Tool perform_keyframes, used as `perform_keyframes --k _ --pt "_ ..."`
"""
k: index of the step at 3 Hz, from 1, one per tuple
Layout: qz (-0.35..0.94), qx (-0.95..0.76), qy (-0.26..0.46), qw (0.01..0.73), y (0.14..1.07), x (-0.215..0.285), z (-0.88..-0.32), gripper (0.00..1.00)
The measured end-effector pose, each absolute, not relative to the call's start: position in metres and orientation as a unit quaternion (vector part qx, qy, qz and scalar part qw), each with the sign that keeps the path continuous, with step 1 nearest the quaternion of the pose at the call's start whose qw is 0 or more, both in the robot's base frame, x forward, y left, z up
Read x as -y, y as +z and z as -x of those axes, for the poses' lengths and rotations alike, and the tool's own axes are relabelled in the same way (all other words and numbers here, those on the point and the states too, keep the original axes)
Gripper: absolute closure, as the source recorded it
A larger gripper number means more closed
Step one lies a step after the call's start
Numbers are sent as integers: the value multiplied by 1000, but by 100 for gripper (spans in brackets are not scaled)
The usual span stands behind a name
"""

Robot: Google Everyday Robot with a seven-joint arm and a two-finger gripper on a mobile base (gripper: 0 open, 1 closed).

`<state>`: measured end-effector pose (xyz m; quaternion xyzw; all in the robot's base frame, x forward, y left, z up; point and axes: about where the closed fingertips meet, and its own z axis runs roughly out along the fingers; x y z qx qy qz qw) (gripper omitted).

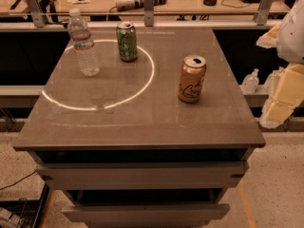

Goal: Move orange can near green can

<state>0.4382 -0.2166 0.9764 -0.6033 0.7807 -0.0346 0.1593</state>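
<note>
A clear water bottle [83,45] stands upright on the grey cabinet top [142,125], inside a light ring [153,70].

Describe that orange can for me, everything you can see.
The orange can looks like coppery metal, with a silver top and a pale scribbled logo outlined in dark. It stands upright on the right side of the grey table, touching nothing else. The gripper hangs beyond the table's right edge.

Count on the surface [142,122]: 2 drink cans, namely 1 orange can [192,79] at 3 o'clock and 1 green can [127,41] at 12 o'clock, 1 clear water bottle [83,44] at 11 o'clock, 2 drawers [140,176] beneath, 1 gripper [284,101] off the surface, 3 o'clock edge of view.
</note>
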Motion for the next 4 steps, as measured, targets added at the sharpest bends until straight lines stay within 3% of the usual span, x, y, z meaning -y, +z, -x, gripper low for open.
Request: perform_keyframes --k 1,4 --pt "603 -781 -35 161 977 216 -438 0" --pt "521 -814 22 255 948 200 -489 0"
